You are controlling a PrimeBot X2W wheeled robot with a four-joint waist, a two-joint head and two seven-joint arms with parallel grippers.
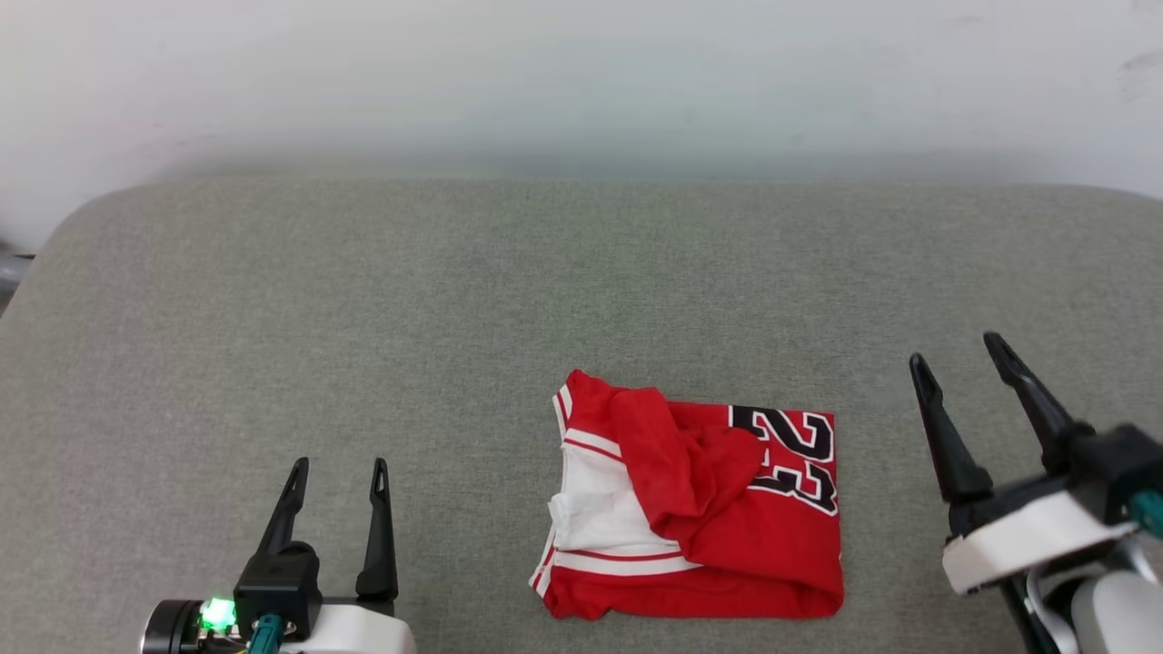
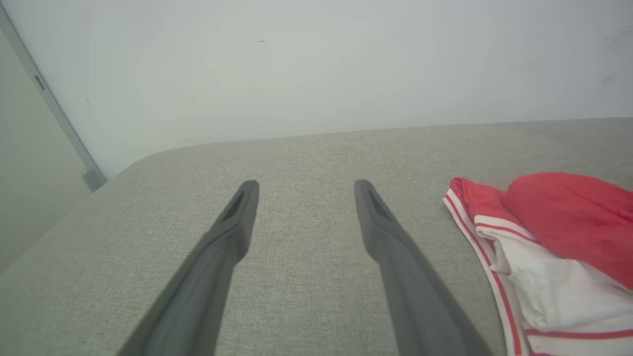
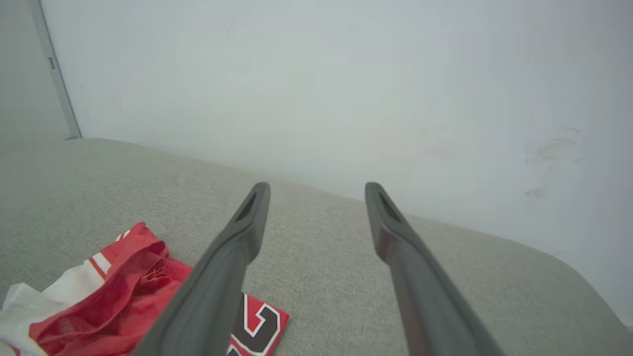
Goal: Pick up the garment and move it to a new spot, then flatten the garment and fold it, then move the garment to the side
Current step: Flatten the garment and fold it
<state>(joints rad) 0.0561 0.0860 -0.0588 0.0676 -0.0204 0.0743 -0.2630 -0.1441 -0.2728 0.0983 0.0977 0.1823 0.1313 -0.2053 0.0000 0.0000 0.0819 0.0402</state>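
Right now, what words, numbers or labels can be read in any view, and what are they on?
"23": black, white-outlined number on the red garment, lying sideways in the head view.
Right wrist view: part of one digit of that print, partly hidden and not readable on its own.
No other text can be read.

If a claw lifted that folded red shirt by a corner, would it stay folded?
Probably not: the garment looks limp, its top flap rumpled, so folds would likely fall open. Thin cloth, so probably light; pushed, it may bunch.
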